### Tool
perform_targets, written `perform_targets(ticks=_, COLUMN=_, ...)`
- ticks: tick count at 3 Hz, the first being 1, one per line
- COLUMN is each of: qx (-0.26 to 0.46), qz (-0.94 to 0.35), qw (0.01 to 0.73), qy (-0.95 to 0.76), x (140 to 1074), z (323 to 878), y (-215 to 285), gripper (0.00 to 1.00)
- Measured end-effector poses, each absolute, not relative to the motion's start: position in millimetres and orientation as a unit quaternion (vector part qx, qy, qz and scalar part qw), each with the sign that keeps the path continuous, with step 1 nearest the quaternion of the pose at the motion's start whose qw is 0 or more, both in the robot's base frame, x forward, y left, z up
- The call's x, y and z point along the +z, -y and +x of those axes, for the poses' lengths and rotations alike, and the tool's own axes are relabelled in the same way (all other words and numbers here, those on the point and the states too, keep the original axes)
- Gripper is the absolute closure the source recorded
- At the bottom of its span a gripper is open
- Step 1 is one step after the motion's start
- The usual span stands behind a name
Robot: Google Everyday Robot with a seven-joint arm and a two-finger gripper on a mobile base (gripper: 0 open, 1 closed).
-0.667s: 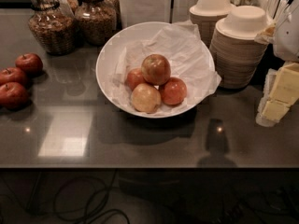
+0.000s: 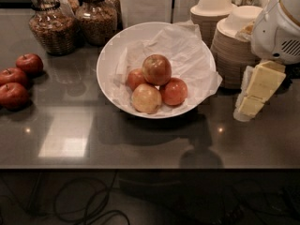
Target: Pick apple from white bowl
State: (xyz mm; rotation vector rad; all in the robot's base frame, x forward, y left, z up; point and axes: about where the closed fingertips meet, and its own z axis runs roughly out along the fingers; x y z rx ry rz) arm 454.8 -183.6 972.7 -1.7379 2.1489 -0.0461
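The white bowl (image 2: 108,60), lined with crumpled white paper, stands in the middle of the dark counter. The apple (image 2: 156,69), mottled red-orange, sits on top of the pile in it. Under it lie a paler yellow-tan apple (image 2: 146,98) and two reddish ones (image 2: 174,91). My gripper (image 2: 258,92), cream-yellow under a white arm housing (image 2: 279,29), hangs at the right, beside the bowl's right rim and apart from it. It holds nothing that I can see.
Three dark red apples (image 2: 14,93) lie at the left edge. Two glass jars (image 2: 52,29) stand at the back left. Stacks of beige disposable bowls (image 2: 232,50) stand at the back right, just behind my gripper. The counter's front edge runs below the bowl.
My gripper and arm have shifted a little to the left, toward the bowl. The apples and bowl have not moved.
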Motion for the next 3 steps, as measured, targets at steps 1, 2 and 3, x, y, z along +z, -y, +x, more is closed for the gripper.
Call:
perform_targets(ticks=1, qx=0.006, qz=-0.646, qw=0.206, qy=-0.735, x=974.5, z=464.1, y=135.8, gripper=0.00)
perform_targets(ticks=2, qx=0.005, qz=-0.669, qw=0.207, qy=-0.713, x=976.2, z=462.1, y=110.7, gripper=0.00)
perform_targets(ticks=3, qx=0.005, qz=-0.670, qw=0.207, qy=-0.713, x=976.2, z=462.1, y=110.5, gripper=0.00)
